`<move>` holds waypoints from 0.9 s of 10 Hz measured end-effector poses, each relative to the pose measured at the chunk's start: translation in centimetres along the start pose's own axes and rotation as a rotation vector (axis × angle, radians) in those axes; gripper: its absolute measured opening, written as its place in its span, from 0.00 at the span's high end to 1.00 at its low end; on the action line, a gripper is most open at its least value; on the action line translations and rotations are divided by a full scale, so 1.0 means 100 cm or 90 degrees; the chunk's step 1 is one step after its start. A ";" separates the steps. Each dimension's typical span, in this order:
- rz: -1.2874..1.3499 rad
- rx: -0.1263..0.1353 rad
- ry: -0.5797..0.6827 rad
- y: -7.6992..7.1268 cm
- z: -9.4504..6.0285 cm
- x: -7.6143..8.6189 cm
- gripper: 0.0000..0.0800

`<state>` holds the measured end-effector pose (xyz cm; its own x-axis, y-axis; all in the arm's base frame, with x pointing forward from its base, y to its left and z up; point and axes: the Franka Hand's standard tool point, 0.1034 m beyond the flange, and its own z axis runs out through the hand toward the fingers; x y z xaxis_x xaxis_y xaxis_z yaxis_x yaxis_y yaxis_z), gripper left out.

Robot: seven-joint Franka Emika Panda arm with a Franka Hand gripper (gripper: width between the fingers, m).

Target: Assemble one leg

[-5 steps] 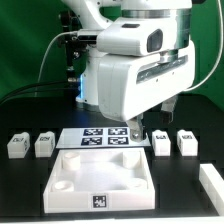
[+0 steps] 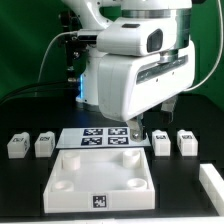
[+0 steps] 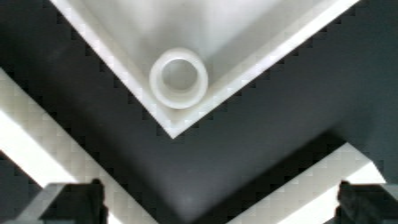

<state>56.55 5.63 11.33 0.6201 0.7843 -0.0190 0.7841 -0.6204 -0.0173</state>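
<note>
no readable text, only patterned tags [image 2: 91, 140] on marker board [image 2: 103, 137]

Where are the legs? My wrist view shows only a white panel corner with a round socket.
Observer: In the exterior view, two legs stand on the table at that view's left and two more at its right, flanking the marker board.
Operator: Which is nearest?
Observer: The inner right leg looks nearest. The gripper hangs just to the exterior view's left of it, over the far right corner of the panel.
Operator: Is any leg seated yet?
Observer: No. Every socket on the panel looks empty, and all four legs stand off it.
</note>
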 end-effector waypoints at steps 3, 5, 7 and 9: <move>-0.026 0.000 0.000 0.000 0.000 0.000 0.19; -0.064 -0.007 0.007 -0.010 0.007 -0.009 0.19; -0.240 -0.003 0.002 -0.027 0.020 -0.046 0.19; -0.396 0.005 0.001 -0.040 0.039 -0.092 0.19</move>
<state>47.66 0.86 7.70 0.0468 0.9989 -0.0014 0.9984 -0.0468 -0.0323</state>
